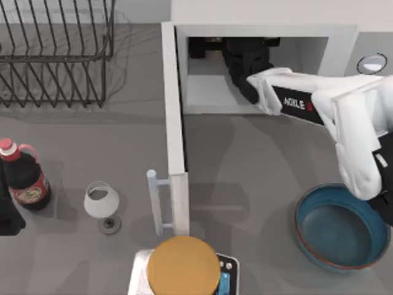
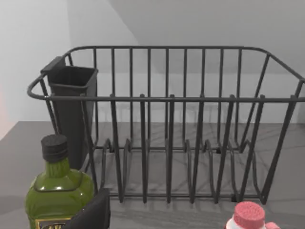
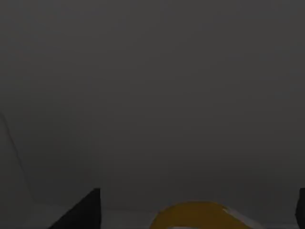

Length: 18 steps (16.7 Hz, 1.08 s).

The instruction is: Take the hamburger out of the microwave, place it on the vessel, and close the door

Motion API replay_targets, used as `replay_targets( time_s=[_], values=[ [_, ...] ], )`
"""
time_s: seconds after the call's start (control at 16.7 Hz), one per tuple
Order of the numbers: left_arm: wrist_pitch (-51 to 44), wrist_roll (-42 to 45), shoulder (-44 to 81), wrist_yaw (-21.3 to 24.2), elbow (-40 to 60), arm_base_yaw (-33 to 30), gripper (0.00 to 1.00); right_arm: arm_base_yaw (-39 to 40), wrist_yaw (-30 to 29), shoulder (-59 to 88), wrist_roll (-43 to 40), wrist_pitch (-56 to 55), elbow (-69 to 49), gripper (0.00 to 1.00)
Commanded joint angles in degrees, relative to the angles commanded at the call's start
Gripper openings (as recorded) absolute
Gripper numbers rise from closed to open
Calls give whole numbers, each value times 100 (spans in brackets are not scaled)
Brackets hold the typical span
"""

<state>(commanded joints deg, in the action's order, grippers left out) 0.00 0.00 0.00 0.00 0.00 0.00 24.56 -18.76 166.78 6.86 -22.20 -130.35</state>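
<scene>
- My right gripper (image 1: 206,46) is reached deep into the microwave (image 1: 258,31), the white forearm slanting in from the bench's right side so the wrist clears the open cavity mouth.
- In the right wrist view the cavity is dim, but an orange-yellow rounded top, the hamburger (image 3: 198,214), sits between my two dark fingertips (image 3: 83,210). The fingers stand wide apart on either side of it; I judge they have not closed on it, though the dimness leaves contact uncertain.
- The door (image 1: 175,123) is swung fully out toward the bench front, its bar handle (image 1: 153,203) on the outer face. It stays open because the arm needs the gap, and closing comes last.
- The vessel (image 1: 338,230) waits on the bench at the right, well apart from the microwave and partly under my right elbow, so the carry out should be short.
- My left arm is parked at the left edge of the bench; its wrist camera looks at the wire dish rack (image 2: 167,124), a green bottle (image 2: 59,191) and a red-capped bottle (image 2: 250,214). I cannot tell how its gripper stands.
- A wine glass (image 1: 101,203) and an orange disc (image 1: 183,265) stand near the door's swing path, something to mind when shutting it.
</scene>
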Motion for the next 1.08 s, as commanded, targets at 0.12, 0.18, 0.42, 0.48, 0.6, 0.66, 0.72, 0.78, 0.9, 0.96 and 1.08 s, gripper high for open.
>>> replay_targets(
  time_s=[0.12, 0.18, 0.42, 0.48, 0.6, 0.66, 0.72, 0.78, 0.9, 0.96, 1.08],
  values=[
    [0, 0, 0, 0, 0, 0, 100, 64, -60, -151, 20, -179, 313, 0],
    [0, 0, 0, 0, 0, 0, 100, 112, -105, -267, 35, -313, 565, 0],
    [0, 0, 0, 0, 0, 0, 100, 375, -352, -940, 118, -1057, 2066, 0],
    [0, 0, 0, 0, 0, 0, 100, 455, -428, -1143, 143, -1283, 2526, 0],
    [0, 0, 0, 0, 0, 0, 100, 623, -586, -1560, 196, -1757, 3489, 0],
    [0, 0, 0, 0, 0, 0, 100, 709, -666, -1765, 223, -1996, 3973, 0],
    [0, 0, 0, 0, 0, 0, 100, 793, -745, -1964, 250, -2231, 4446, 0],
    [0, 0, 0, 0, 0, 0, 100, 874, -821, -2154, 275, -2459, 4896, 0],
    [0, 0, 0, 0, 0, 0, 100, 1024, -961, -2504, 322, -2874, 5688, 0],
    [0, 0, 0, 0, 0, 0, 100, 1087, -1020, -2656, 342, -3051, 6002, 0],
    [0, 0, 0, 0, 0, 0, 100, 1184, -1112, -2899, 373, -3326, 6457, 0]
  ],
)
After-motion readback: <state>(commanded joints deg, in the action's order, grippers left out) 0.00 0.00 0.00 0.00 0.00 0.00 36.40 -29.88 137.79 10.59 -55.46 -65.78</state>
